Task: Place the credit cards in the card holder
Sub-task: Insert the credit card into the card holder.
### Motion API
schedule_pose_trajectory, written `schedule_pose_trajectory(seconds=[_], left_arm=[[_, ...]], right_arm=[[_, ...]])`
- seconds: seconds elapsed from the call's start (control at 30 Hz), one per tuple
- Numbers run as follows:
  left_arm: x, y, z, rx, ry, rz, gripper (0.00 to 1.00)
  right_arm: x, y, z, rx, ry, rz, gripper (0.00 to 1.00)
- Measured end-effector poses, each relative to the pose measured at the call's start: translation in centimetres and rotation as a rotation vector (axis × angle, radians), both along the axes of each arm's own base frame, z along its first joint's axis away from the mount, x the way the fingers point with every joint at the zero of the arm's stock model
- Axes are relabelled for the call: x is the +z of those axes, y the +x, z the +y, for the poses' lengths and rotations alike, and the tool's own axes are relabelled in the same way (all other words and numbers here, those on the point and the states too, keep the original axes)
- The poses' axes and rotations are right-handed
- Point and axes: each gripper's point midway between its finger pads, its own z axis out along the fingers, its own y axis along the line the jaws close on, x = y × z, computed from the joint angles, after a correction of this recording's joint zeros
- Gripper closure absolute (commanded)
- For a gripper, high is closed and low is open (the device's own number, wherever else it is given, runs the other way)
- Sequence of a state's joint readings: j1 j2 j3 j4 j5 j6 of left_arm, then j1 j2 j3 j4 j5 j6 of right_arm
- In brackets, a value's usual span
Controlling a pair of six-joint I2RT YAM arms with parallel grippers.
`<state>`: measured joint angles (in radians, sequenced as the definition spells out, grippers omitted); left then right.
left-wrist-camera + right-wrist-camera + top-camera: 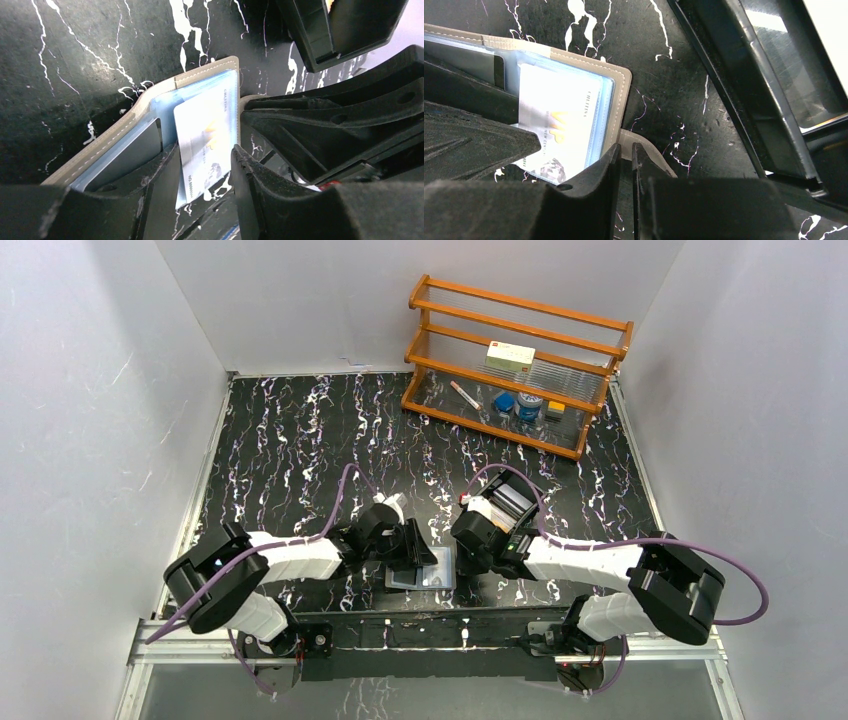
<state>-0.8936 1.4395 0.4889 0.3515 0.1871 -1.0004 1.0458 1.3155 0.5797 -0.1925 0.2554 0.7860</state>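
The grey card holder (425,578) lies open on the table between my two grippers, its bluish sleeves (150,107) facing up. One pale credit card (205,140) stands partly inside a sleeve, its lower end sticking out past the holder's edge. My left gripper (202,150) is open and straddles that free end. In the right wrist view the same card (559,115) shows through the plastic. My right gripper (626,146) has its jaws almost together, tips down on the holder's snap tab (646,150). Another card, a grey one, shows in the other sleeve.
A black box-like tray (512,502) sits just behind the right gripper and fills the right of its wrist view (744,85). A wooden rack (515,360) with small items stands at the back right. White walls enclose the black marbled table (300,440).
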Motion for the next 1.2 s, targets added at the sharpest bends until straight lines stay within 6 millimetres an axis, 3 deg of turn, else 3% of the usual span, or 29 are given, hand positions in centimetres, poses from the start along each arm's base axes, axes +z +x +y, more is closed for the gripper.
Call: schedule_pose_trajectory(seconds=[0.3, 0.5, 0.6, 0.83, 1.1, 1.2], left_arm=[[0.4, -0.8, -0.8, 0.049, -0.088, 0.088, 0.57], [0.5, -1.0, -0.2, 0.052, -0.030, 0.105, 0.52], [1.5, -0.5, 0.3, 0.060, 0.034, 0.075, 0.48], [4.3, 0.2, 2.6, 0.092, 0.117, -0.011, 0.45], [3.5, -0.2, 6.7, 0.136, 0.289, -0.031, 0.38], [3.2, -0.3, 7.3, 0.135, 0.310, -0.037, 0.37]], right_arm=[[0.0, 0.1, 0.0, -0.001, -0.002, -0.001, 0.78], [0.2, 0.3, 0.0, -0.008, -0.009, -0.007, 0.72], [0.6, 0.2, -0.5, -0.015, -0.016, -0.013, 0.71], [3.4, 0.4, 0.4, -0.012, 0.064, -0.039, 0.64], [5.2, 0.4, 2.8, 0.012, 0.193, -0.041, 0.51], [5.4, 0.4, 3.4, 0.014, 0.228, -0.041, 0.48]])
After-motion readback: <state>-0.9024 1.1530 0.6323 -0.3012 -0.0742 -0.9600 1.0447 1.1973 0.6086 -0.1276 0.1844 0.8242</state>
